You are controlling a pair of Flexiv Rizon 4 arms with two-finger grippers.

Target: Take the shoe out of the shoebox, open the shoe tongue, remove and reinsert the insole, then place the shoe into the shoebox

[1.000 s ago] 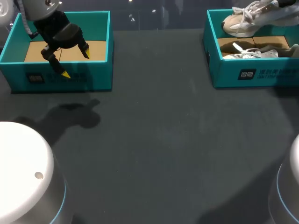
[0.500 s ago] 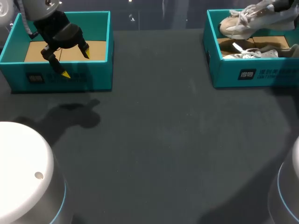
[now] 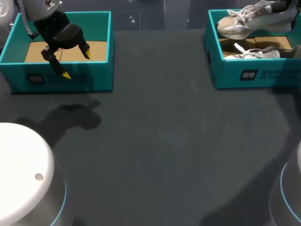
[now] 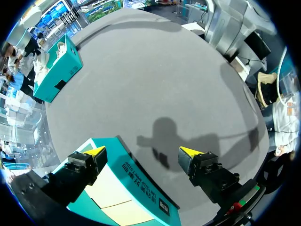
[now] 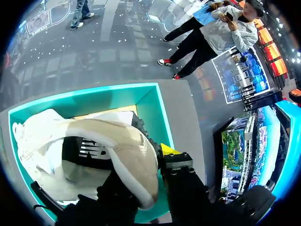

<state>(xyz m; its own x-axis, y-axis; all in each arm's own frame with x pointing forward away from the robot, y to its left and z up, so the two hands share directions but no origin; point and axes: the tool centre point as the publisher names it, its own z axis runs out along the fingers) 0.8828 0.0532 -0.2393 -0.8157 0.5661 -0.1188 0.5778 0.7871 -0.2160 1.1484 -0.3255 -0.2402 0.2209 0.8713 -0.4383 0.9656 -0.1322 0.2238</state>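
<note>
The right gripper (image 5: 157,153) clamps the heel of the beige sneaker (image 3: 244,23), which hangs over the right shoebox (image 3: 254,75); a second shoe (image 3: 256,52) lies inside. The left gripper (image 3: 76,64) hangs spread wide over the front wall of the left shoebox (image 3: 61,77)

We have two boxes on our surface (image 3: 155,141), both at the far edge and well apart: the left box (image 3: 61,77) at far left, the right box (image 3: 254,75) at far right. Our left jaws hang spread over the left box's near wall, one tip above its inside, the other out over the surface. Above the right box's rim, our right jaws grip a shoe (image 3: 249,21) by its heel, toe pointing left. A second shoe (image 3: 256,51) lies inside, beneath it.
</note>
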